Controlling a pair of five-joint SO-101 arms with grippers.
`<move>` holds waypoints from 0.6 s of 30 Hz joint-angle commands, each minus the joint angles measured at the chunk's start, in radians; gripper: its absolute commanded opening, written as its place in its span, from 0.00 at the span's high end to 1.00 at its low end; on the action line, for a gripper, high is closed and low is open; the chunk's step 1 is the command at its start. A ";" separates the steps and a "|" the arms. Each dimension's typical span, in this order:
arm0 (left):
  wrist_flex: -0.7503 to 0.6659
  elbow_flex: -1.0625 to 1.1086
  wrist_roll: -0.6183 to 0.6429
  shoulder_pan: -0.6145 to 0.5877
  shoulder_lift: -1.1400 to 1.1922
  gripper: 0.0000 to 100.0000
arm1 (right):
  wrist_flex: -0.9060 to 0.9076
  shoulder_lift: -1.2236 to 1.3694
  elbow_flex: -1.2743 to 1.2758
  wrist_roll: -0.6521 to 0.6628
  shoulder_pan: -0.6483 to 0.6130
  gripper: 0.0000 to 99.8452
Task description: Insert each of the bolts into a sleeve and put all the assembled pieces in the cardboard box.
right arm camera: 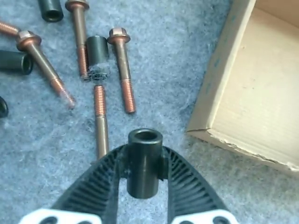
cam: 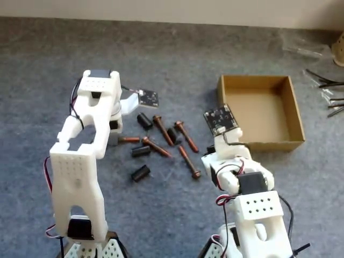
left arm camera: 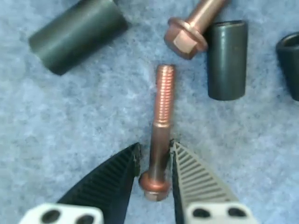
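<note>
No legible text, label, brand, number or sign on any bolt [cam: 186,137], sleeve [cam: 141,173], cardboard box [cam: 269,145] or arm [cam: 75,177].

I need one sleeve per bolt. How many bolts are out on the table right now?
5. One bolt lies at the left gripper; four loose bolts lie on the carpet between it and the cardboard box. More could be hidden.

Setting: robotics lab or hobby workshop. Evidence: grey felt-covered bench [cam: 177,54], two white plastic arms [cam: 78,172], loose bolts [cam: 185,136] and sleeves [cam: 141,173], thin black strips [cam: 329,83] at the edge.
</note>
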 commanded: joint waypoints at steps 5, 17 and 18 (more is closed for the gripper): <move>-0.009 -0.018 -0.009 -0.076 -0.001 0.89 | -0.028 -0.019 -0.007 -0.003 0.012 1.00; -0.025 -0.015 0.163 -0.081 0.001 0.99 | -0.028 -0.019 -0.007 -0.003 0.012 1.00; -0.026 -0.016 0.161 -0.081 0.001 0.99 | -0.028 -0.019 -0.007 -0.003 0.012 1.00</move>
